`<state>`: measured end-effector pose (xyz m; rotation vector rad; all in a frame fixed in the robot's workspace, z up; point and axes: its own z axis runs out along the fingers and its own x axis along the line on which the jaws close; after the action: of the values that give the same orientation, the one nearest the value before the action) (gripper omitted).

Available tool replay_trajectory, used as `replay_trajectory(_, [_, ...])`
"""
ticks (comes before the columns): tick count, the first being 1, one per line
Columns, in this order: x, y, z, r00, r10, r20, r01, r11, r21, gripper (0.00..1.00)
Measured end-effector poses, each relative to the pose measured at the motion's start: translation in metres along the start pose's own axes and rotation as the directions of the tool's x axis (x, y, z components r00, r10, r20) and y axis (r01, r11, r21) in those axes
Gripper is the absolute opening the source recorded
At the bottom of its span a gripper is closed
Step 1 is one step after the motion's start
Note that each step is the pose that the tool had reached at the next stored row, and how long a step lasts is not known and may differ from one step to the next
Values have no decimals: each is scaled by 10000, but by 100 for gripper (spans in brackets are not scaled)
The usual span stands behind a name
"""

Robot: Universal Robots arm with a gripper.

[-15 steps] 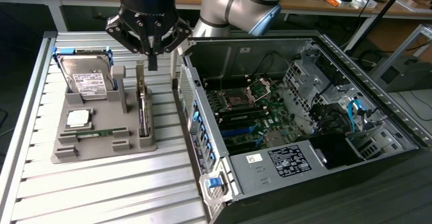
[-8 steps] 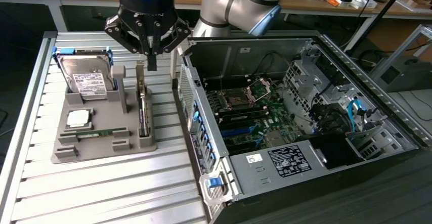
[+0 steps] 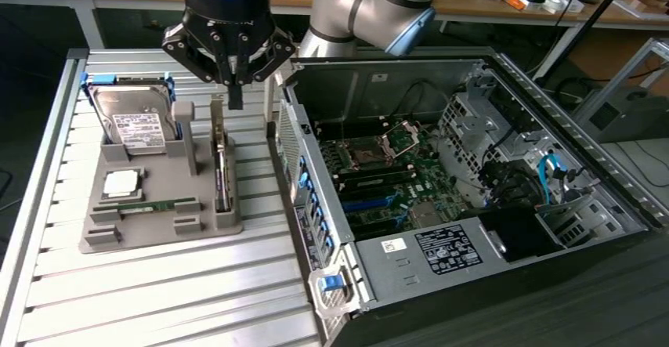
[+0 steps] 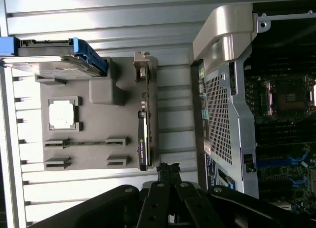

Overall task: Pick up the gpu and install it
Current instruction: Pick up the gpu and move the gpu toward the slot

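Observation:
The gpu [image 3: 221, 163] stands on its edge in a slot of the grey holder [image 3: 157, 233], a thin dark card with a silvery bracket at its far end. In the wrist view the gpu [image 4: 143, 134] appears edge-on, running along the holder's side nearest the computer case. My gripper [image 3: 235, 95] hangs high up by the near end of the card with clear air between them, fingers pressed together and nothing held. The wrist view shows my gripper [image 4: 168, 170] just past the card's near end.
On the grey holder also sit a silver hard drive [image 3: 141, 124], a square processor [image 3: 122, 182] and a green memory stick [image 3: 146, 204]. The open computer case [image 3: 471, 175] with its motherboard [image 3: 387, 182] lies at the exterior view's right on the slatted table [image 3: 157, 292].

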<state>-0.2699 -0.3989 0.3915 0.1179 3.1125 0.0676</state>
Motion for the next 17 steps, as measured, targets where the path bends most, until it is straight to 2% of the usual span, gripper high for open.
replay_trajectory(2, [0, 0, 0, 10000, 0, 0, 0, 10000, 0, 11])
replay_trajectory(6, [0, 0, 0, 10000, 0, 0, 0, 10000, 0, 36])
replay_trajectory(7, [0, 0, 0, 10000, 0, 0, 0, 10000, 0, 36])
replay_trajectory(9, [0, 0, 0, 10000, 0, 0, 0, 10000, 0, 48])
replay_trajectory(17, [9, -1, 13, 10000, 1, 0, -1, 10000, 0, 48])
